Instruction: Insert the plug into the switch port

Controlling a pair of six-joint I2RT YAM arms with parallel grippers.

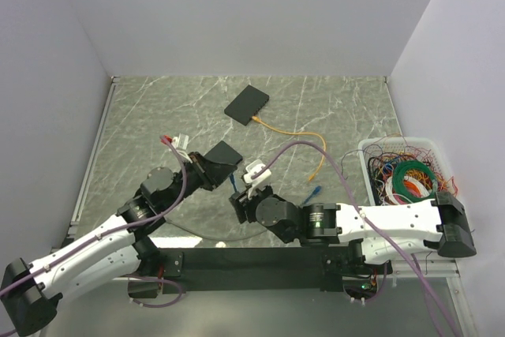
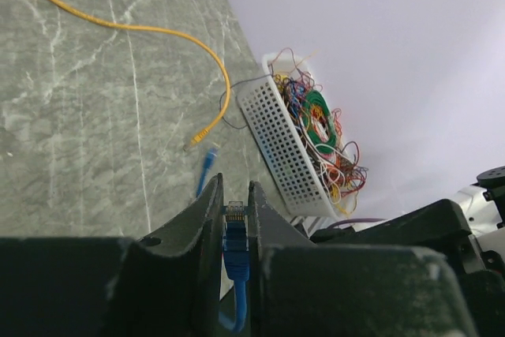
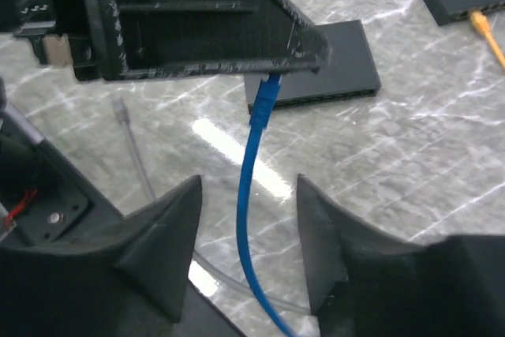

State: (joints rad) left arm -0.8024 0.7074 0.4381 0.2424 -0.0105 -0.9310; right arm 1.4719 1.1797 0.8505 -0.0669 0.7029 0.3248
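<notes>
Left pincer (image 2: 235,195) is pinching the blue plug (image 2: 235,238); right pincer (image 3: 248,189) gapes wide, blue cable (image 3: 251,147) hanging between its fingers (image 3: 170,219).

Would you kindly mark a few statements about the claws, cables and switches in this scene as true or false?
1. The left claw is shut on the blue plug. True.
2. The right claw grips the blue cable. False: it is open, and the cable passes between its fingers with gaps on both sides.
3. The orange cable is plugged into the far switch. True.
4. The blue plug sits in a port of the near switch. False: its tip is free, held in the left claw.
5. The white basket is empty. False: it holds tangled coloured wires.
</notes>
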